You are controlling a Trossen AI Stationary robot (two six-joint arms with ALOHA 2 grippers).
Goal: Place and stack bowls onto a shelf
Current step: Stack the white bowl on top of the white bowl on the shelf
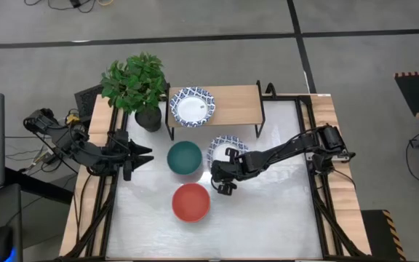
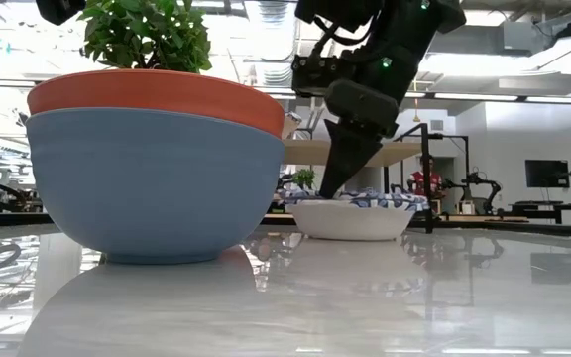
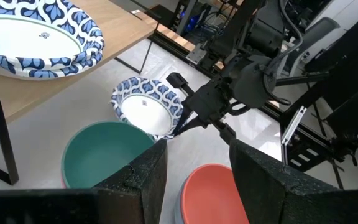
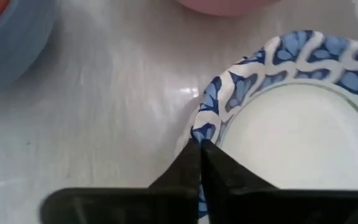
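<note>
Right gripper (image 4: 199,155) pinches the blue-patterned bowl (image 1: 224,148) by its rim, on the table (image 1: 282,211) beside the teal bowl (image 1: 185,158). Left gripper (image 1: 142,154) waits open near the teal bowl; another patterned bowl (image 1: 192,107) sits on the shelf (image 1: 235,105).

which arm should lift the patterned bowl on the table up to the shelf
Right. The right gripper is already shut on that patterned bowl's rim; the left gripper waits open beyond the teal bowl.

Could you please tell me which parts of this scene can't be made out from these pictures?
- Low view: the shelf is mostly hidden behind the right claw and the red bowl.
- Low view: the teal bowl is hidden behind the red bowl.
- Right wrist view: the patterned bowl runs off the frame's edge.
</note>
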